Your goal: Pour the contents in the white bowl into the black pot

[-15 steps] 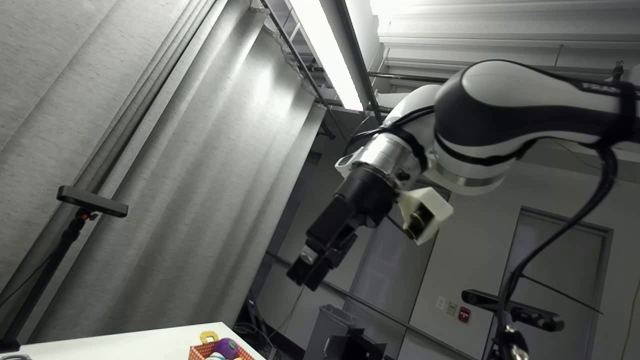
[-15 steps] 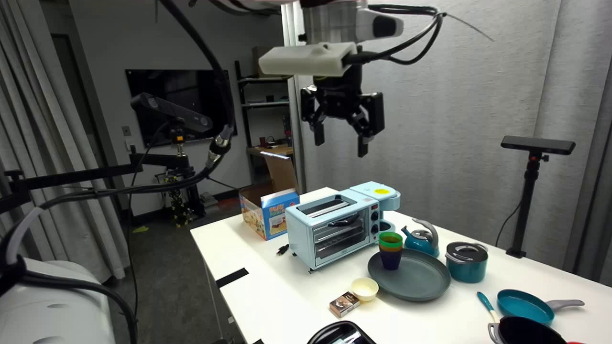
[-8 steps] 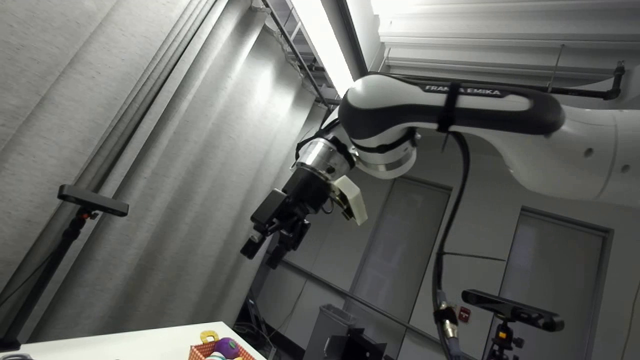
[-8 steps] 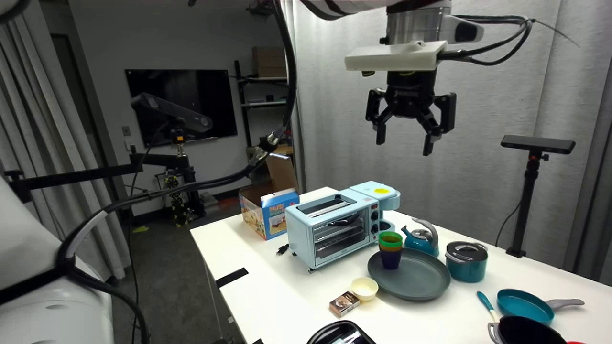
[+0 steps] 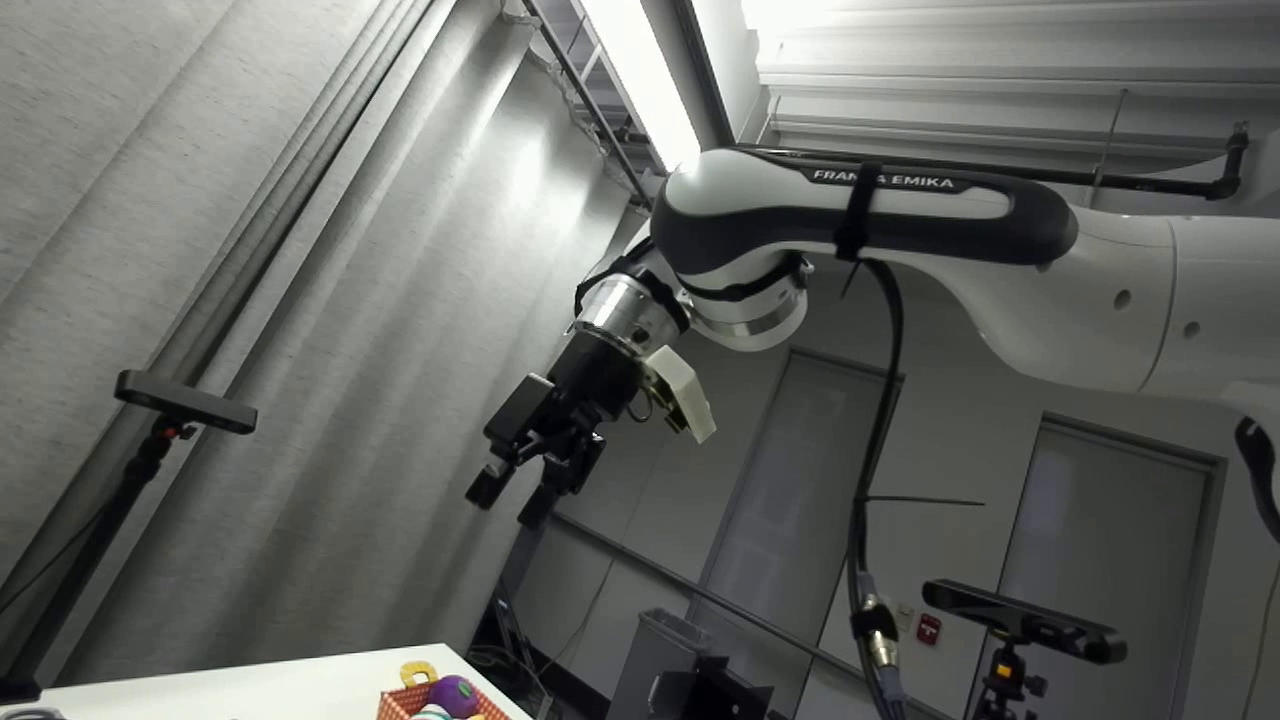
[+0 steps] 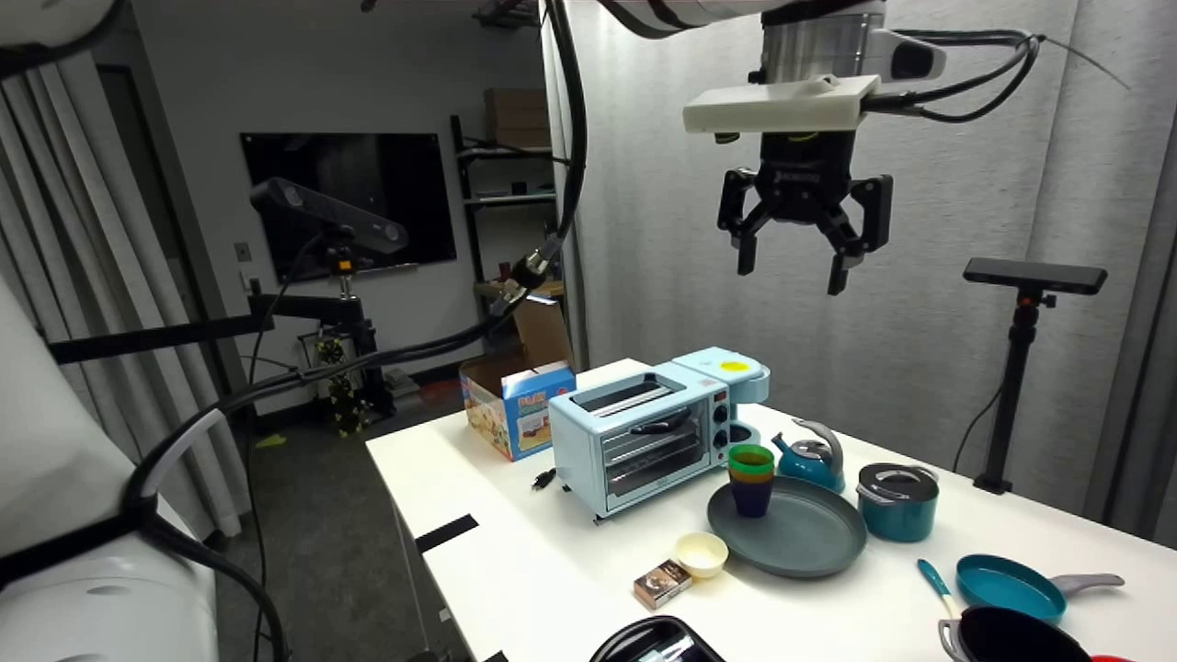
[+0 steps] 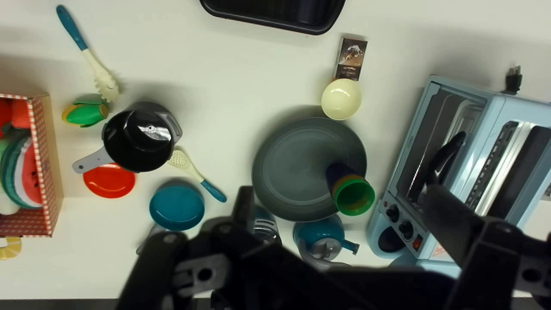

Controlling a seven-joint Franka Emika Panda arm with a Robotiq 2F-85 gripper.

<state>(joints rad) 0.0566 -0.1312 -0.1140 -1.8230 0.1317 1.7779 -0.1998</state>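
Step in hand, by my reading: approach to the white bowl (image 7: 341,99). Grasp and pour not yet done. The fingers (image 6: 839,274) stand wide apart, nothing between them, high over the counter (image 6: 542,570). Bowl rests on the counter well below them; in the wrist view it lies ahead of the fingertips, about midway across their gap. A small box (image 7: 351,59) lies beyond the bowl, touching or just apart, cannot tell which. No contents can be made out inside. The black pot (image 7: 137,140) lies below too, well outside the gap, off past one finger. Next move likely calls for a descent and a shift forward, clear of the stacked cups (image 7: 349,189), which stand on the grey plate (image 7: 292,159) nearer the fingers than the bowl. Then pinch the rim, lift level, carry across to the pot, tip.
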